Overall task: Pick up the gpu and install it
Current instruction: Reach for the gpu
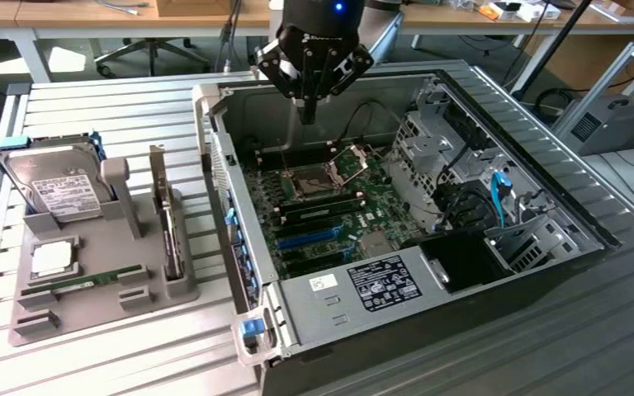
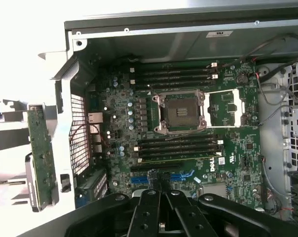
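Gpu [image 1: 166, 219] apart from closed, empty gripper [image 1: 307, 114]

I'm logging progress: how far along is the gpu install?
Nothing looks done: the gpu stands upright in the grey holder beside the case. In hand: nothing; the gripper, jaws shut and empty, hangs over the open case's motherboard. Left: the pickup and the install.
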Tool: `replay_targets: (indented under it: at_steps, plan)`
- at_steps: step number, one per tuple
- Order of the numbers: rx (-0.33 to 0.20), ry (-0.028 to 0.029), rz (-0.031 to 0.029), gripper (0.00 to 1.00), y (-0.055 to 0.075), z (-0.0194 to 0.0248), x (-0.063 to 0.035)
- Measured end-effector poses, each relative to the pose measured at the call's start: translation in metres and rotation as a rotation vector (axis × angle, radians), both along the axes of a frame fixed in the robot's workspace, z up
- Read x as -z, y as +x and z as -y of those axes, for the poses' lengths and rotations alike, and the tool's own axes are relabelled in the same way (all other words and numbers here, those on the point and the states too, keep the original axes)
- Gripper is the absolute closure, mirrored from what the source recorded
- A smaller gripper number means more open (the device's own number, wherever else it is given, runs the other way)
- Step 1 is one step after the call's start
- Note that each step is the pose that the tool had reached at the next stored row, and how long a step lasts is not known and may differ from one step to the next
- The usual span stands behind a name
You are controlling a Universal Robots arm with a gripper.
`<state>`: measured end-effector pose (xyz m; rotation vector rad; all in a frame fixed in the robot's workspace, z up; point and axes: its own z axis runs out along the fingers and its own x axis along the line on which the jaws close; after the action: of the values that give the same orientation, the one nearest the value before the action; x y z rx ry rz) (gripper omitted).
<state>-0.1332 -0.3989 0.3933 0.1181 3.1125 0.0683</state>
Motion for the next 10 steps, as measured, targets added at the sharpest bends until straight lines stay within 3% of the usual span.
replay_targets:
  at_steps: [10]
  plan:
    - [0.0, 0.0001, 0.0, 0.89, -0.024, 0.0, 0.0]
